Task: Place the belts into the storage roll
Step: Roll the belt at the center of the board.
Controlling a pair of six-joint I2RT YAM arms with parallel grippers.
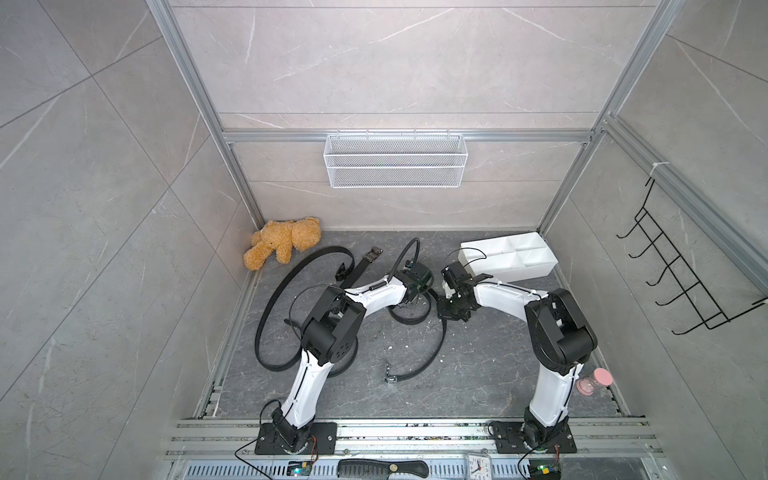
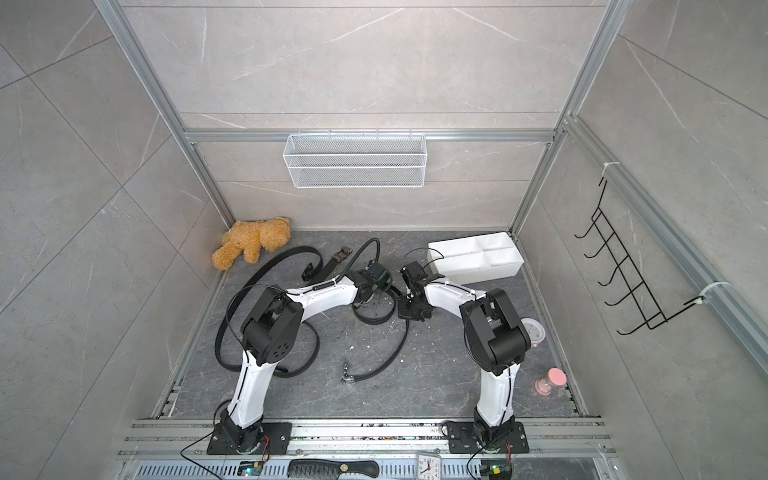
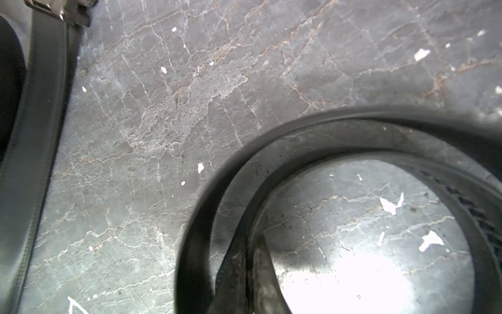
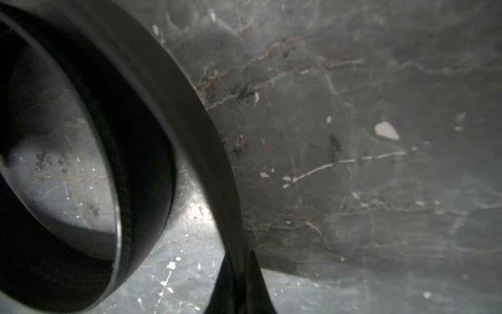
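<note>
Only hour numerals on the small clock (image 1: pixel 478 467) are legible.

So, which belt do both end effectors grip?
The middle belt, partly coiled into a ring; the big-loop belt and the straight belt by the teddy bear lie loose.

On the table (image 1: pixel 478 374), the teddy bear (image 1: pixel 282 243) lies far left, the storage roll (image 1: pixel 528 270) far right. The looped belt (image 1: pixel 266 311) lies left; the coiled belt (image 1: pixel 409 321) centre, its tail trailing nearward.
</note>
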